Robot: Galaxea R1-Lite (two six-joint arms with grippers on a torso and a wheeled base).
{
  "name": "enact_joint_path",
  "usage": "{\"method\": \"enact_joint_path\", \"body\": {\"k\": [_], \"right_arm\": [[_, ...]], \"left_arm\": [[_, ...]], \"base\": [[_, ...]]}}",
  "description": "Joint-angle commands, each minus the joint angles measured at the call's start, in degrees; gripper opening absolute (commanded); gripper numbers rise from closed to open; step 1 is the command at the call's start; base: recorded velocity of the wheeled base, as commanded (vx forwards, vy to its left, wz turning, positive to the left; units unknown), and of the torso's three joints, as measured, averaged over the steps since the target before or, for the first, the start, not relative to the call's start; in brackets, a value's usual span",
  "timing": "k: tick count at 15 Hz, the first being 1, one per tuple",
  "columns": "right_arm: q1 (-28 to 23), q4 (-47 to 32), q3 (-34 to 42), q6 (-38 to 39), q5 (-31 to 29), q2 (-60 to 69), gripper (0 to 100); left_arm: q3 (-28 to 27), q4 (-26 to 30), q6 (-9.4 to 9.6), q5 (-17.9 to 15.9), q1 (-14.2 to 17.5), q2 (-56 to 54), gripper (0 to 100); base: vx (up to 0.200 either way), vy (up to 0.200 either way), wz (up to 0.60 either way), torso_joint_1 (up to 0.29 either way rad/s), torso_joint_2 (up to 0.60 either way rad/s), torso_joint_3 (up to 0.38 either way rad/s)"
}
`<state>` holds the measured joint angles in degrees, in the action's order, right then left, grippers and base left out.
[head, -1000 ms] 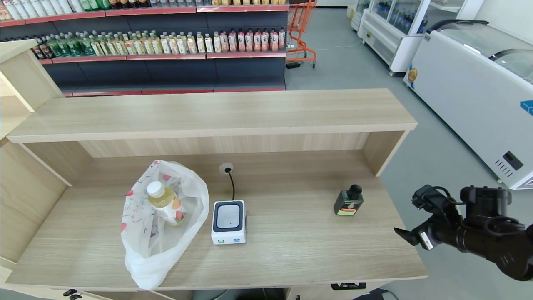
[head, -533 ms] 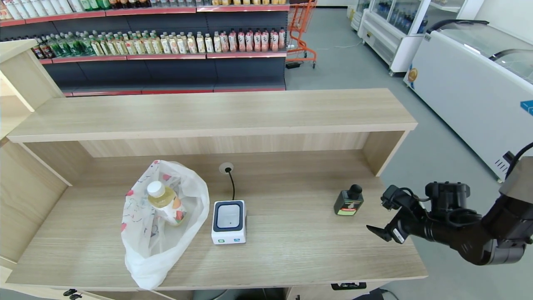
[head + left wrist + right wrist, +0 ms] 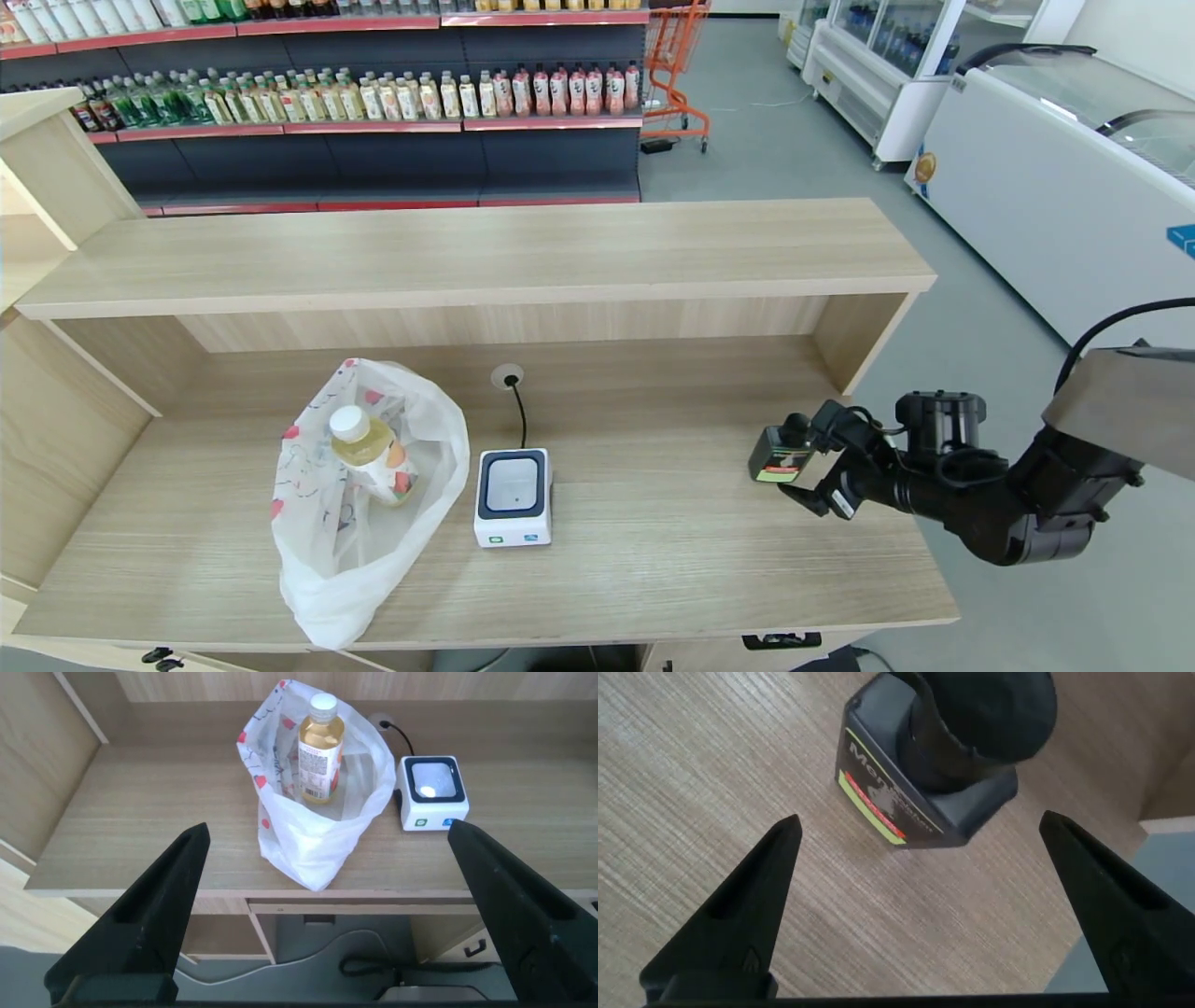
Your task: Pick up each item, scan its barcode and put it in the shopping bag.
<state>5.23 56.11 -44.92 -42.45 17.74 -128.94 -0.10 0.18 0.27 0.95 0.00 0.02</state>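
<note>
Two claws, both spread wide. I read the right claw (image 3: 810,462) just beside the black bottle (image 3: 780,455), at its 3 o'clock, not gripping it. Black bottle stands upright on the counter (image 3: 672,569), at 3 o'clock of the scanner (image 3: 513,497). Bag (image 3: 317,569), juice bottle (image 3: 369,457) inside, sits at the scanner's 9 o'clock. Left claw (image 3: 327,833) hangs at the bag's 6 o'clock.

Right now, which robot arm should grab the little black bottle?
Right. The right gripper is open and right beside the black bottle, which sits just ahead of its spread fingers. The left gripper faces the shopping bag, at the counter's other end.
</note>
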Motion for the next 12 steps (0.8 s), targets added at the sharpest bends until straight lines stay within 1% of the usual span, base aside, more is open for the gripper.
{"method": "enact_joint_path", "body": {"k": [1, 8, 9, 12], "right_arm": [[0.83, 0.05, -2.01, 0.00, -0.07, -2.19, 100], [2.77, -0.30, -7.55, 1.23, -0.07, -5.62, 100], [3.03, -0.30, -8.25, 1.23, -0.16, -5.97, 0], [3.56, -0.48, -9.83, 1.31, -0.25, -7.20, 0]], "left_arm": [[0.01, -0.01, 0.00, 0.02, 0.00, -0.02, 100], [0.01, -0.01, 0.00, 0.02, 0.00, -0.02, 100], [0.01, -0.01, 0.00, 0.02, 0.00, -0.02, 100], [0.01, -0.01, 0.00, 0.02, 0.00, -0.02, 100]], "base": [[0.000, 0.000, 0.00, 0.000, 0.00, 0.000], [0.000, 0.000, 0.00, 0.000, 0.00, 0.000], [0.000, 0.000, 0.00, 0.000, 0.00, 0.000], [0.000, 0.000, 0.00, 0.000, 0.00, 0.000]]}}
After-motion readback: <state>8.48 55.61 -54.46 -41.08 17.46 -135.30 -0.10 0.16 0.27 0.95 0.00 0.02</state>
